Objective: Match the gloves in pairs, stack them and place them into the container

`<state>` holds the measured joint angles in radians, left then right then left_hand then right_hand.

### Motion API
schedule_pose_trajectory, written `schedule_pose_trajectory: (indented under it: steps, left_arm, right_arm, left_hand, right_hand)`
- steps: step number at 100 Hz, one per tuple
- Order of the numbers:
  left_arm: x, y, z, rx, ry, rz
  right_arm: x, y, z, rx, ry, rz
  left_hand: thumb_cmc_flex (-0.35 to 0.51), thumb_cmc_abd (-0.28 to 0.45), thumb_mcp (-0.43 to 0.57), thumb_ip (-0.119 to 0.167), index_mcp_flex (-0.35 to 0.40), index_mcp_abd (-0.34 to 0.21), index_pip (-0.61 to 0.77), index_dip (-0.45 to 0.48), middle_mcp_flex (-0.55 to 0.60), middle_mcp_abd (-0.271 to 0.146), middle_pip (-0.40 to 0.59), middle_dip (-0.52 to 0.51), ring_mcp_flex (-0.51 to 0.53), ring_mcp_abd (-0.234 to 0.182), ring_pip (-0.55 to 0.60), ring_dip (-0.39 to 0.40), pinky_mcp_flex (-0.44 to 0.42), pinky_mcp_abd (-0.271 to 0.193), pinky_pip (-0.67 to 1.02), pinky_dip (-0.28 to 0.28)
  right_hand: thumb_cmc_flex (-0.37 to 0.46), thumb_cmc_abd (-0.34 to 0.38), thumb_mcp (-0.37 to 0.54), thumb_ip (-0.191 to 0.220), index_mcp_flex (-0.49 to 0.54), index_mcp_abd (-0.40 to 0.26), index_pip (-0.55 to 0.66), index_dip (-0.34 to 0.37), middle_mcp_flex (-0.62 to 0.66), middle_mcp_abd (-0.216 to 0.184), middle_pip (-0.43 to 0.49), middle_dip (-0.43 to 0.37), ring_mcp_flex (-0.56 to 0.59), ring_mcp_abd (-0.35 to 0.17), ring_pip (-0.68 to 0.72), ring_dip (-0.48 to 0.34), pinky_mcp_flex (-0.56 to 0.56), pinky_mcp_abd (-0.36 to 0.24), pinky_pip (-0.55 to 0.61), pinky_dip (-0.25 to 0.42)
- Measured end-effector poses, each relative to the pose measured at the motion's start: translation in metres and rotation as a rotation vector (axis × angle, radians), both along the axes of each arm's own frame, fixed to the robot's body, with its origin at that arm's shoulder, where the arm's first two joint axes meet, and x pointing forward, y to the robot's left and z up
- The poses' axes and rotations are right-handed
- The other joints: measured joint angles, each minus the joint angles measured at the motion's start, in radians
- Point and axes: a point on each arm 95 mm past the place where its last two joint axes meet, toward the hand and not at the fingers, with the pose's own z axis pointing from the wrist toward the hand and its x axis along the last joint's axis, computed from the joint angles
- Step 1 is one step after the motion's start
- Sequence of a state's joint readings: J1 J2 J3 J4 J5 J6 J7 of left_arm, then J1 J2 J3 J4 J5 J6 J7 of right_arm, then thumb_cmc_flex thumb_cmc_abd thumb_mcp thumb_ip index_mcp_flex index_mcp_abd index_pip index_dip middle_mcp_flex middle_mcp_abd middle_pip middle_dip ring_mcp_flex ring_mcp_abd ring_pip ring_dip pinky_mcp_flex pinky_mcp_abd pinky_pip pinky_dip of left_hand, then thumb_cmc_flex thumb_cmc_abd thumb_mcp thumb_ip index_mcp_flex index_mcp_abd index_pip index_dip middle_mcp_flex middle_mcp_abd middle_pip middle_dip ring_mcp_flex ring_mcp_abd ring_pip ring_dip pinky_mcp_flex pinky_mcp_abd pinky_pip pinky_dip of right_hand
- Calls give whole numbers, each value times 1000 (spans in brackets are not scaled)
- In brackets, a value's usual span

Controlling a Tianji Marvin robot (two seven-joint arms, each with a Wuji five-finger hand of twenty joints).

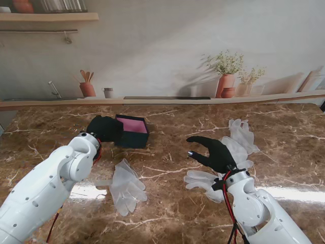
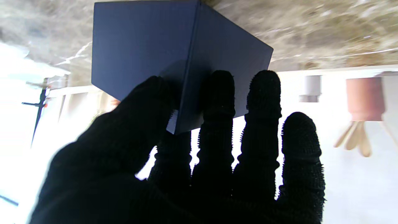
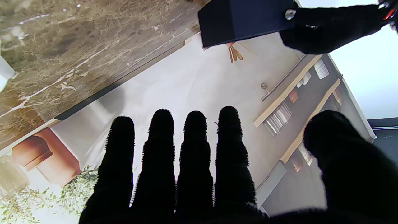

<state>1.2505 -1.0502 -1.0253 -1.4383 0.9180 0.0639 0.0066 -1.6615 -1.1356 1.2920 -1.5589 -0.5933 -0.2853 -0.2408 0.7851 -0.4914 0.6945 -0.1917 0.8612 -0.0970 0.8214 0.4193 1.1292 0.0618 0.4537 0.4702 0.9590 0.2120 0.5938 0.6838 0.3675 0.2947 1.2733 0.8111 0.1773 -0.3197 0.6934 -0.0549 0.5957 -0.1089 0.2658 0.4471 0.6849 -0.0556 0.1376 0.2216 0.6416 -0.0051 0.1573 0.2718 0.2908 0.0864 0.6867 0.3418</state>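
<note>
The container (image 1: 133, 134) is a small dark blue box with a pink inside, standing left of the table's middle. My left hand (image 1: 104, 129) grips its left wall. In the left wrist view the box (image 2: 143, 46) is in the upper middle, with the thumb on one face and the fingers (image 2: 217, 102) on the other. A pile of translucent gloves (image 1: 126, 187) lies nearer to me than the box. More translucent gloves lie on the right, one farther (image 1: 242, 134) and one nearer (image 1: 203, 180). My right hand (image 1: 216, 152) hovers open over them, its fingers (image 3: 192, 149) straight and holding nothing.
The brown marble table (image 1: 167, 213) ends at a wooden ledge (image 1: 152, 101) along the back wall. The wall is a printed kitchen backdrop with pots and plants. From the right wrist view I see the box (image 3: 242, 18) and my left hand (image 3: 329, 26) across the table.
</note>
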Motion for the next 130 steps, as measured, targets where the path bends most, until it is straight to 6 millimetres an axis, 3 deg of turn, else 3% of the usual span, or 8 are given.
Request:
schedule_pose_trajectory:
  steps: [50,86,130]
  left_arm:
    - [30,-90,-18,-121,-78,-63]
    - [47,-130,-47,-161,-48,-67]
    - [46,-154,-53,-136,-6,-122]
  right_arm:
    - [2,-5,-1,17,4,-22]
    - [5,-12,-5,25,18,-38]
    - [9,-18,-5,29,17,-55]
  left_hand:
    - [-22,-2,21,-1,14,6,-1,-48,10,4,3,-8,5,0,12,0,11,0,15,-13]
    - [-21,-2,21,-1,16,6,-1,-98,10,4,5,-28,5,0,12,-2,11,0,22,-15]
    - [-20,-24,-17,2,73,4,0,-180,20,6,10,-35,30,0,27,-3,19,0,27,-26]
  right_hand:
    - [0,0,9,0,0,0,0,0,0,0,0,0,0,0,0,0,0,0,0,0]
    - [0,0,11,0,0,0,0,0,0,0,0,0,0,0,0,0,0,0,0,0]
    - [0,0,11,0,0,0,0,0,0,0,0,0,0,0,0,0,0,0,0,1]
